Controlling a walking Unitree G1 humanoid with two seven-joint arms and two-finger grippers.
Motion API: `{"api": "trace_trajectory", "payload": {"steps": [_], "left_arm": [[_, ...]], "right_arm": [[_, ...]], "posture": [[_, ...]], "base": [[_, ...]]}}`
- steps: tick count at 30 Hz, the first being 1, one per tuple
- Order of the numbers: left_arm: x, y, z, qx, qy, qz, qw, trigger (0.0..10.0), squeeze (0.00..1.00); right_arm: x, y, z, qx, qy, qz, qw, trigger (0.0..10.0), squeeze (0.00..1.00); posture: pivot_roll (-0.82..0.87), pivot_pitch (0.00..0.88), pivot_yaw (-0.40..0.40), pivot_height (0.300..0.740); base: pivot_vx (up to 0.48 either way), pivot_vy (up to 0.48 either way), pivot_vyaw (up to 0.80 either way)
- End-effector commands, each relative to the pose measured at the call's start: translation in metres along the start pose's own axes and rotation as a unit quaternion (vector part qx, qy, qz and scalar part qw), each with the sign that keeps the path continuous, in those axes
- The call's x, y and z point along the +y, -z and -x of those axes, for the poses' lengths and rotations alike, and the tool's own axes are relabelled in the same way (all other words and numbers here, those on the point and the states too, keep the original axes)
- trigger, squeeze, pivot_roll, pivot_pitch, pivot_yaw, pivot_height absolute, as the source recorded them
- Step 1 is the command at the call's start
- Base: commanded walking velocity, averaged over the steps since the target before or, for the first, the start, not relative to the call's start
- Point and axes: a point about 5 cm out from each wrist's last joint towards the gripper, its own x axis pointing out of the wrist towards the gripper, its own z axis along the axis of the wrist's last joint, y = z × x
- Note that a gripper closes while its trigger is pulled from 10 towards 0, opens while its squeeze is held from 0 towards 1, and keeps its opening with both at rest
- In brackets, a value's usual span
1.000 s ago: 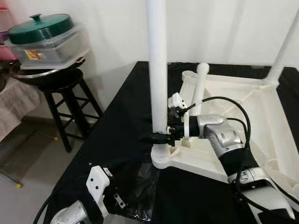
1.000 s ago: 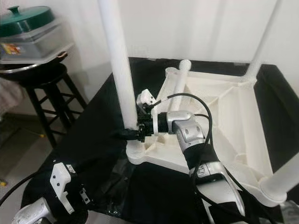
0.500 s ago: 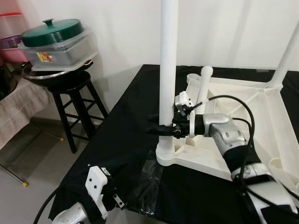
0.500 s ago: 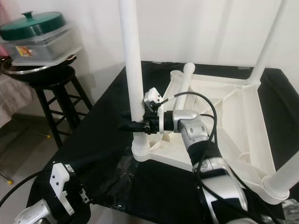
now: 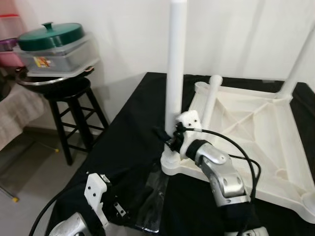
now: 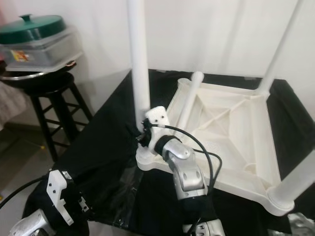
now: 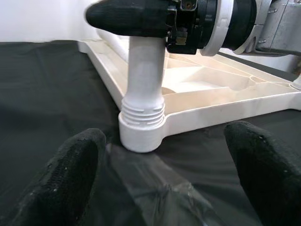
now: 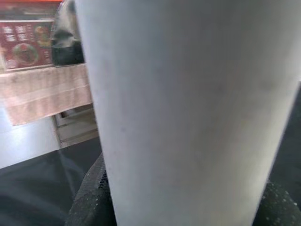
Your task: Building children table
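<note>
While the right gripper (image 5: 167, 139) stays clamped on the upright white plastic table leg (image 5: 175, 73) (lower than before), the left gripper (image 7: 162, 174) hangs open.

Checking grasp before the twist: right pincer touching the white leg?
Touching. Left wrist view shows the right pincer clamped across the white leg above its threaded base.

— What lies where?
— An upturned tabletop (image 5: 256, 123) rests on a cloth-covered table (image 5: 123, 142), 1 leg (image 5: 174, 73) upright in its near-left corner socket (image 7: 141, 134).
— And around it?
— A stool (image 5: 69, 98) stands to the left, a lidded container (image 5: 54, 46) on it.
</note>
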Motion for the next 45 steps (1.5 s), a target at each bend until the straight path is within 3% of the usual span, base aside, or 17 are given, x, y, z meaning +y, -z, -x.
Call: {"api": "trace_trajectory", "payload": {"steps": [1,3,4,9,13,14,20,21,22,23,32,36,39,41,42,43,45], "left_arm": [[0.002,0.002,0.001,0.011,-0.007,0.006,1.000,10.0,0.00],[0.003,0.002,0.001,0.011,-0.011,0.006,1.000,10.0,0.00],[0.003,0.002,0.000,0.012,-0.012,0.007,1.000,10.0,0.00],[0.003,0.004,-0.002,0.019,-0.005,0.010,1.000,10.0,0.00],[0.005,0.006,-0.004,0.024,-0.003,0.014,1.000,10.0,0.00],[0.005,0.007,-0.004,0.026,-0.003,0.015,1.000,10.0,0.00],[0.006,0.009,-0.005,0.030,-0.007,0.015,0.999,10.0,0.00],[0.007,0.009,-0.005,0.031,-0.007,0.015,0.999,10.0,0.00],[0.007,0.009,-0.005,0.031,-0.007,0.015,0.999,10.0,0.00],[0.007,0.009,-0.005,0.032,-0.008,0.015,0.999,10.0,0.00],[0.007,0.011,-0.007,0.038,-0.004,0.016,0.999,10.0,0.00],[0.006,0.010,-0.008,0.035,-0.005,0.016,0.999,10.0,0.00],[0.006,0.010,-0.008,0.035,-0.005,0.016,0.999,10.0,0.00],[0.006,0.009,-0.006,0.034,-0.006,0.016,0.999,10.0,0.00],[0.006,0.009,-0.006,0.034,-0.006,0.016,0.999,10.0,0.00],[0.007,0.008,-0.004,0.034,-0.007,0.016,0.999,10.0,0.00],[0.011,0.007,-0.002,0.036,-0.009,0.016,0.999,10.0,0.00]], "right_arm": [[0.003,0.034,0.001,0.078,-0.029,-0.045,0.995,10.0,0.47],[0.004,0.028,-0.002,0.068,-0.047,-0.048,0.995,10.0,0.47],[0.008,0.018,-0.004,0.055,-0.068,-0.053,0.995,10.0,1.00],[0.013,-0.005,-0.003,0.025,-0.193,-0.014,0.981,10.0,1.00],[-0.008,-0.016,-0.002,0.024,-0.297,0.013,0.955,10.0,1.00],[-0.015,-0.019,-0.004,0.029,-0.323,0.013,0.946,10.0,0.00],[-0.031,-0.023,-0.011,0.049,-0.351,-0.006,0.935,10.0,0.00],[-0.034,-0.023,-0.014,0.049,-0.343,-0.019,0.938,3.1,0.00],[-0.034,-0.023,-0.014,0.049,-0.343,-0.019,0.938,3.1,0.00],[-0.036,-0.023,-0.017,0.052,-0.335,-0.028,0.940,0.0,0.00],[-0.043,-0.017,-0.015,0.067,-0.342,-0.031,0.937,0.0,0.00],[-0.057,-0.006,-0.008,0.079,-0.249,0.010,0.965,0.0,0.00],[-0.058,-0.003,-0.006,0.082,-0.233,0.012,0.969,0.0,0.00],[-0.056,0.008,-0.006,0.093,-0.144,0.010,0.985,0.0,0.00],[-0.056,0.008,-0.006,0.093,-0.144,0.010,0.985,0.0,0.00],[-0.021,0.030,-0.002,0.094,-0.088,-0.023,0.991,0.0,0.00],[0.019,0.046,0.013,0.095,-0.030,-0.067,0.993,0.0,0.00]], "posture": [[-0.05,0.045,0.040,0.740],[-0.05,0.045,0.040,0.740],[-0.05,0.042,0.041,0.740],[-0.04,0.024,0.038,0.740],[-0.03,0.009,0.033,0.740],[-0.03,0.004,0.032,0.740],[-0.01,0.000,0.027,0.740],[-0.01,0.000,0.028,0.740],[-0.01,0.000,0.028,0.740],[-0.01,0.000,0.028,0.740],[-0.01,0.000,0.028,0.740],[-0.01,0.000,0.019,0.740],[-0.01,0.000,0.019,0.740],[-0.02,0.008,0.011,0.740],[-0.02,0.008,0.011,0.740],[-0.04,0.027,0.027,0.740],[-0.05,0.026,0.058,0.740]], "base": [[0.000,0.000,0.00],[0.000,0.000,0.00],[0.000,0.000,0.00],[0.000,0.000,0.00],[0.000,0.000,0.00],[0.000,0.000,0.00],[0.000,0.000,0.00],[0.000,0.000,0.00],[0.000,0.000,0.00],[0.000,0.000,0.00],[0.000,0.000,0.00],[0.000,0.000,0.00],[0.000,0.000,0.00],[0.000,0.000,0.00],[0.000,0.000,0.00],[0.000,0.000,0.00],[0.000,0.000,0.00]]}}
